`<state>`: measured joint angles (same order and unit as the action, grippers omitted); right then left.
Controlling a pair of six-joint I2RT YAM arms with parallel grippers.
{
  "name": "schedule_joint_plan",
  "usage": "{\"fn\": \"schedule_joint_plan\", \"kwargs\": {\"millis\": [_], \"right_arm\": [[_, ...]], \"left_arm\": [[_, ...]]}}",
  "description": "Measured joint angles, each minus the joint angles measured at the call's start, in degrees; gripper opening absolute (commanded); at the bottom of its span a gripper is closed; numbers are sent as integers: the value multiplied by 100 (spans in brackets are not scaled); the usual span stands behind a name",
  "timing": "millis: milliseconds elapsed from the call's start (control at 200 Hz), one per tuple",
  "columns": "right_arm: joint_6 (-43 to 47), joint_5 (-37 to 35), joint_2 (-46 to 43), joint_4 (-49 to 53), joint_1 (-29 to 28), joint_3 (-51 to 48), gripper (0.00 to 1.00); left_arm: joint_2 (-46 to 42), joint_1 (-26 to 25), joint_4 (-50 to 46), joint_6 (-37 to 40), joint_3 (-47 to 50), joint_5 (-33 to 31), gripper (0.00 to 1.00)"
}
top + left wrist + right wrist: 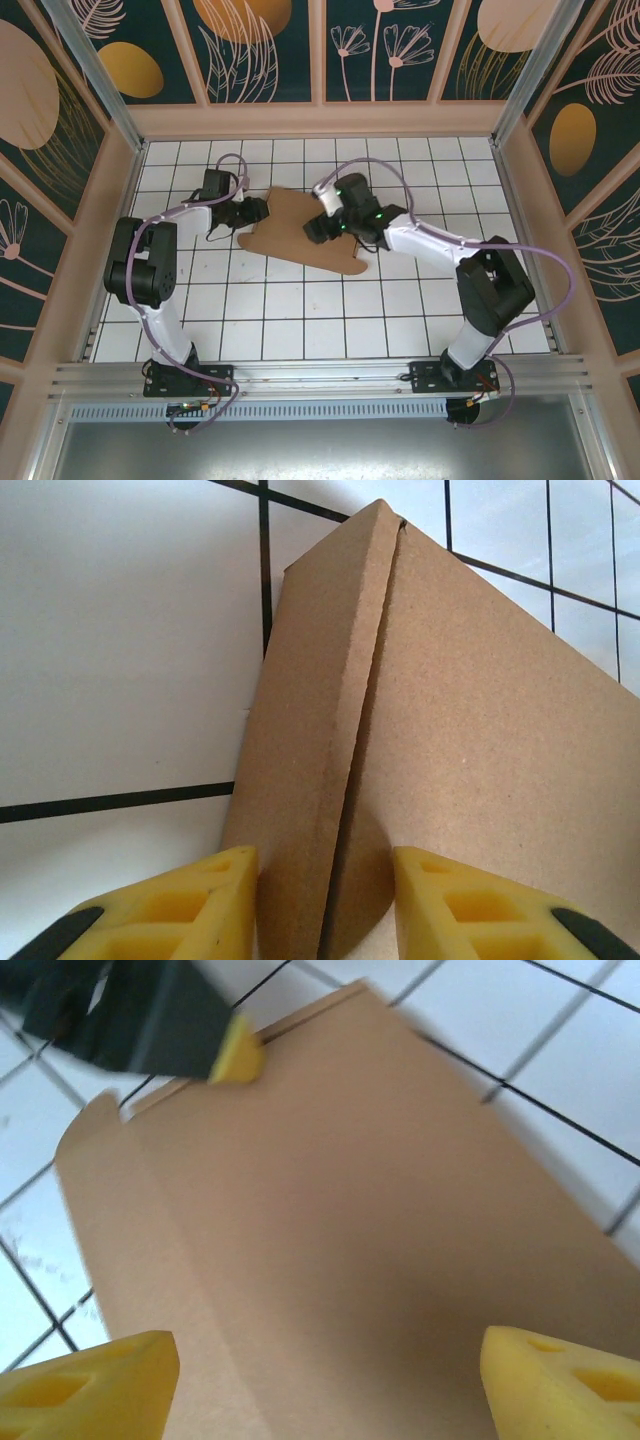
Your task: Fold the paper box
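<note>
Creasing paper box (285,238) edge at 9 o'clock | left jaws part open around it, right jaws released | next: we flatten fold

Obstacles I count: the paper box (300,235), lying mid-table with one flap raised at its left edge; the left gripper (260,212) part open around that flap, closing off that side; the right gripper (316,230), fingers spread wide, low over the sheet's middle; the walls (118,200) all round. Free room I count: bare table (300,320) between box and arm bases; a strip of tiles beyond the box.
</note>
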<state>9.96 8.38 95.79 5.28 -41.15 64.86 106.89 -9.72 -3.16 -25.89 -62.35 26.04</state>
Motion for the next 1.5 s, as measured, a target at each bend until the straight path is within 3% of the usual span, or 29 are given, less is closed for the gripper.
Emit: {"fn": "schedule_joint_plan", "kwargs": {"millis": [225, 505, 646, 751, 836, 936, 1071, 1186, 1361, 1496], "right_arm": [[1692, -125, 153, -310, -313, -249, 88], [2446, -350, 743, -282, -588, -114, 90], [2752, -1058, 984, -413, -734, -118, 88], [3130, -1967, 1191, -905, -881, -260, 77], [3432, -2579, 1309, -1445, -1010, -470, 62], [3777, -3038, 1344, -1908, -1115, -673, 49], [4068, -3375, 1449, -2317, -1141, -774, 40], [4186, -3539, 1519, -2494, -1141, -793, 44], [4074, -3565, 1528, -2564, -1141, -809, 68], [3274, -2612, 885, -2127, -984, -955, 73]], "left_arm": [[7, -17, -31, 87, -24, -48, 37], [7, -17, -28, 103, -24, -39, 37], [9, -17, -24, 103, -24, -31, 36], [15, -17, -7, 101, -26, -9, 35], [28, -15, 2, 98, -33, 15, 35], [50, -15, 42, 96, -35, 52, 35], [55, -15, 61, 85, -35, 74, 35], [70, -15, 107, 79, -35, 76, 35], [76, -15, 142, 79, -35, 70, 35], [74, -15, 142, 83, -35, 57, 36]]}}
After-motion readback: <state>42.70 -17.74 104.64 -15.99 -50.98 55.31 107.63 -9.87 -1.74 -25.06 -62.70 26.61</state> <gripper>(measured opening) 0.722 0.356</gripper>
